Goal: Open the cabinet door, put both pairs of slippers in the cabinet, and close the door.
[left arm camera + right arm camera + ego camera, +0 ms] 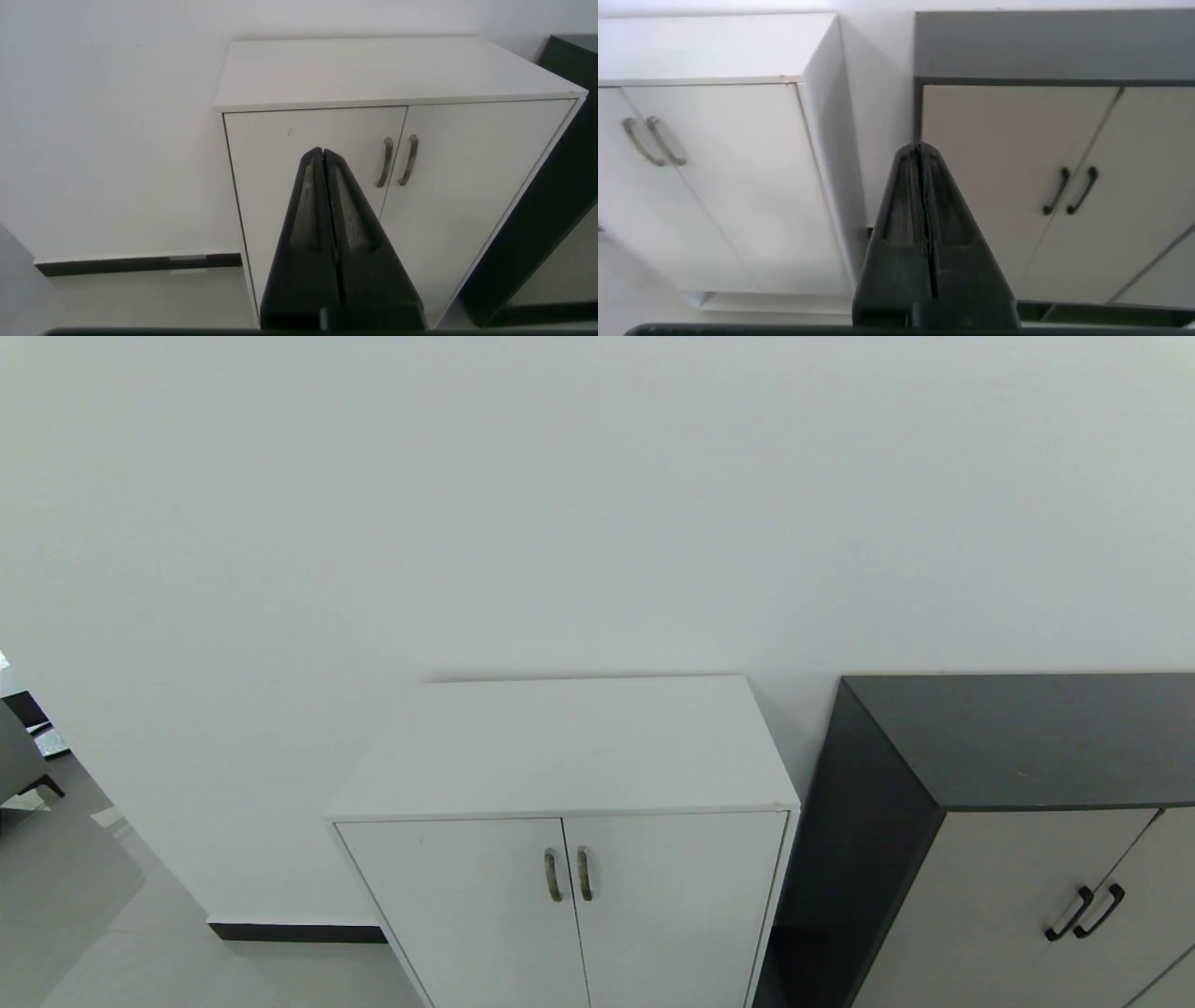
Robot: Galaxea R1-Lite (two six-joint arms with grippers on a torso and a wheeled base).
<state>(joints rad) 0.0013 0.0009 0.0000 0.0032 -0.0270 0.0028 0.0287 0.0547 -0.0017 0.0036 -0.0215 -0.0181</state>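
Closed, empty black left gripper [323,159] and right gripper [920,154] hang before the shut white wooden cabinet [560,747]. Its paired grey metal handles [553,875] sit close; a misaimed grab could catch both.

white cabinet [560,747]: 1 | dark cabinet [1027,737]: 1 | door handles [553,875]: 4

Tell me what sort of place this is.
Probably a home hallway or entryway: a white two-door cabinet stands against a plain wall, a dark-topped cabinet beside it, on a glossy floor.
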